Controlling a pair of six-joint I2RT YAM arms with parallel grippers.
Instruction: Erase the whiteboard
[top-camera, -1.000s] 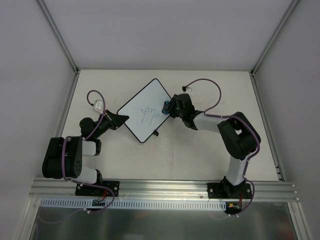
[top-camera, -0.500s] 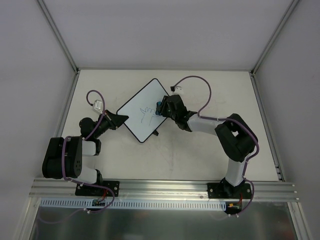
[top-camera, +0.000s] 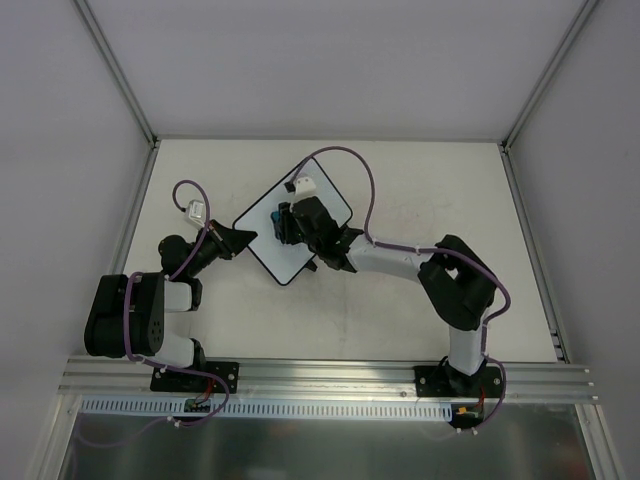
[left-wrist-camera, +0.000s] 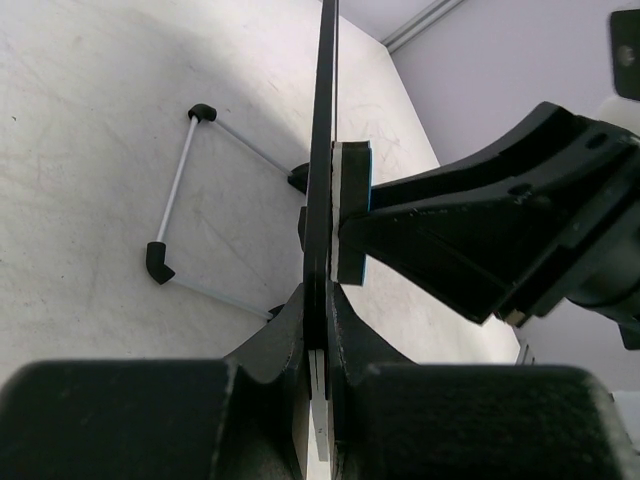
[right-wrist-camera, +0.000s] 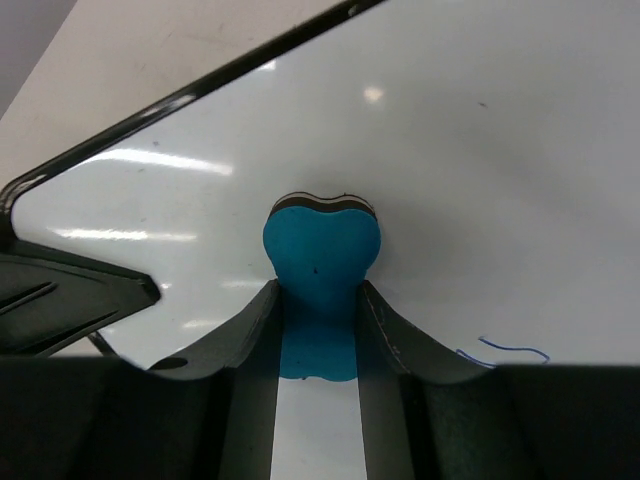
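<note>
The whiteboard (top-camera: 265, 247) lies diamond-wise at the table's left centre. My left gripper (top-camera: 243, 238) is shut on its left corner. In the left wrist view the board (left-wrist-camera: 323, 140) stands edge-on between the jaws of the left gripper (left-wrist-camera: 322, 300). My right gripper (top-camera: 281, 222) is shut on the blue eraser (top-camera: 273, 215) and presses it on the board's left-centre. In the right wrist view the eraser (right-wrist-camera: 320, 250) sits between the right gripper's fingertips (right-wrist-camera: 320, 292) against the white board (right-wrist-camera: 480, 150). A short blue line (right-wrist-camera: 505, 351) remains at the lower right.
The board's wire stand with black feet (left-wrist-camera: 180, 180) rests on the white table (top-camera: 400, 300). The right arm's purple cable (top-camera: 365, 190) loops over the board's far corner. White walls enclose the table, and a metal rail (top-camera: 330, 380) runs along its near edge.
My right gripper has swept left across the board with the eraser, from the right edge to the left-centre. The sketch no longer shows in the top view. The left arm has held still.
</note>
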